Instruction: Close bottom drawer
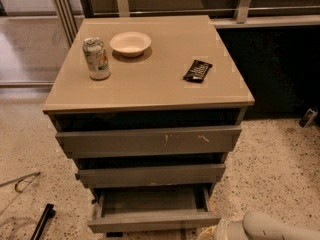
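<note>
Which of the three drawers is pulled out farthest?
The bottom drawer: its shallow grey box shows from above, while the middle drawer and top drawer sit further back. The tool sits by its front corner, lower right in view.

A soda can (96,58), white bowl (130,43) and dark packet (197,70) sit on the cabinet top (150,86).

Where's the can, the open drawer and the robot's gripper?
can (96,59): camera view, its side.
bottom drawer (152,222): camera view, front panel.
gripper (217,232): camera view, bottom edge, beside drawer's right corner.

view: single | high front, angled down on cabinet (150,84) | near | jaws at bottom-right edge
</note>
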